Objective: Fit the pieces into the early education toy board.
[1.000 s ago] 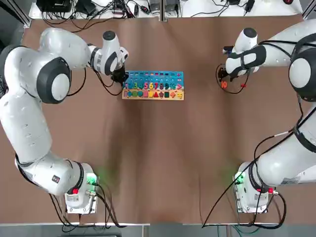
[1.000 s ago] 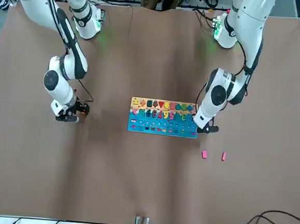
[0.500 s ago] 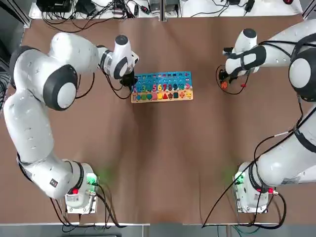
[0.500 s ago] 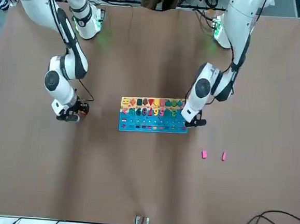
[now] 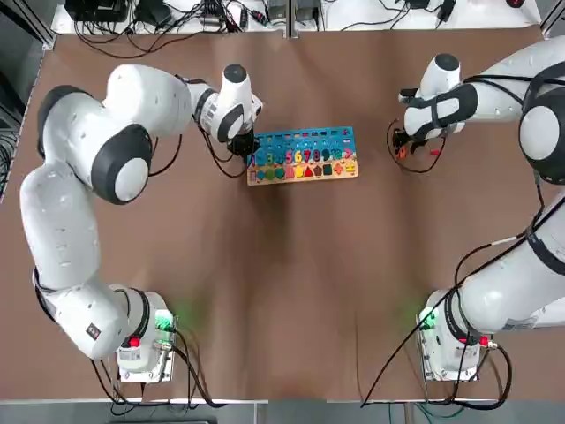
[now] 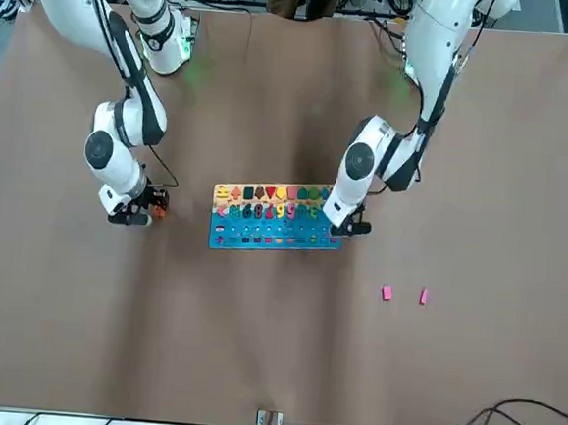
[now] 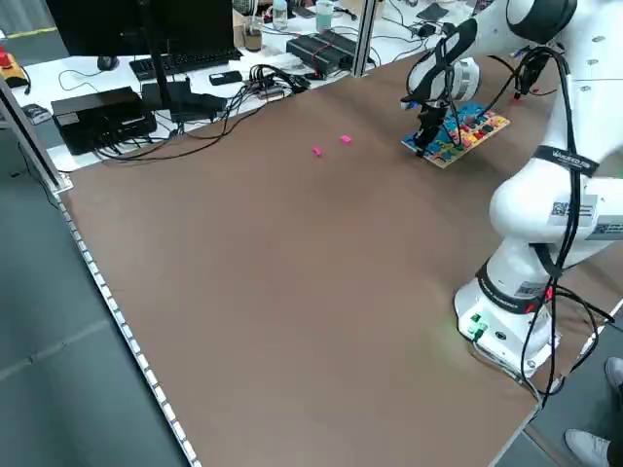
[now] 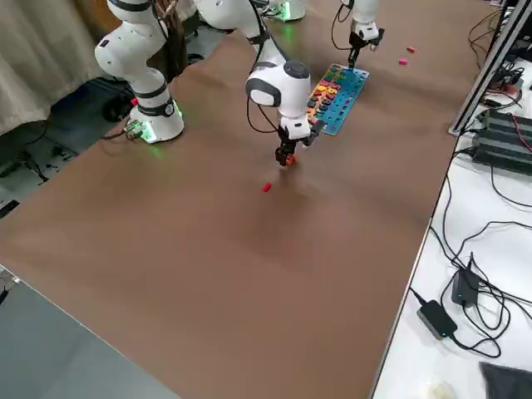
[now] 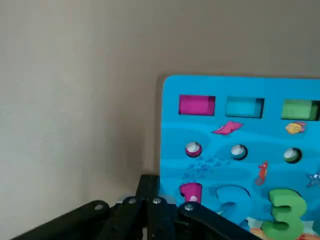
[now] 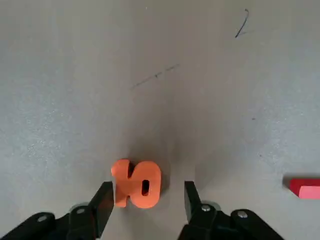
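Top view shows you the orange 10 piece (image 10: pixel 136 184) under the part-open right gripper (image 10: pixel 145 197); left gripper (image 9: pixel 152 210), shut, meets the board (image 5: pixel 302 155) edge.

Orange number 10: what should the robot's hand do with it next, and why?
Probably shut the right gripper on the orange 10. Its fingers stand on either side of the piece, which lies flat on the table, with a gap showing on one side, so it does not look clamped yet. Once held, it could be carried to the board.
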### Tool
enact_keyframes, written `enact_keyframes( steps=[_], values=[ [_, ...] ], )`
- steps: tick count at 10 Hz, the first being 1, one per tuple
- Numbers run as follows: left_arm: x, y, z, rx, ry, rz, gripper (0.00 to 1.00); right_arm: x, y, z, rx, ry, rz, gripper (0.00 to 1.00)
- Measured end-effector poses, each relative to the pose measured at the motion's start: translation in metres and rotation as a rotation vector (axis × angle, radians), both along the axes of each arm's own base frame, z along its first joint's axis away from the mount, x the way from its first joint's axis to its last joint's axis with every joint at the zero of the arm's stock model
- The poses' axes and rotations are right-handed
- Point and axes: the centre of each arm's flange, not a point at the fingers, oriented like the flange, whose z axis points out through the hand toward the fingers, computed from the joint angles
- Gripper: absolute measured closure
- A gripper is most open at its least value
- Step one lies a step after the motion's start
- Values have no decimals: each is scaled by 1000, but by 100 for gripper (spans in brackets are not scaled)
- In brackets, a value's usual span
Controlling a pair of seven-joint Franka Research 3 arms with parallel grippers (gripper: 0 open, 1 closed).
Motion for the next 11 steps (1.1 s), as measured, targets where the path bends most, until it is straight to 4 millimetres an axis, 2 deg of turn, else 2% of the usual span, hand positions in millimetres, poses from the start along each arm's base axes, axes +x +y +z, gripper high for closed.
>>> enact_keyframes(
  steps=[3, 6, 9, 11],
  values=[
    [11, -35, 1, -1, 0, -24, 99, -2, 0, -1, 0, 4, 0, 37],
    [11, -65, 0, -11, -18, -34, 99, -3, 1, -2, 0, 6, -1, 37],
    [9, -79, 1, -18, -28, -38, 99, -6, 13, -3, -2, 22, -1, 37],
    [12, -79, 2, -10, -16, -35, 96, -8, 18, -3, -3, 23, 5, 37]
  ],
)
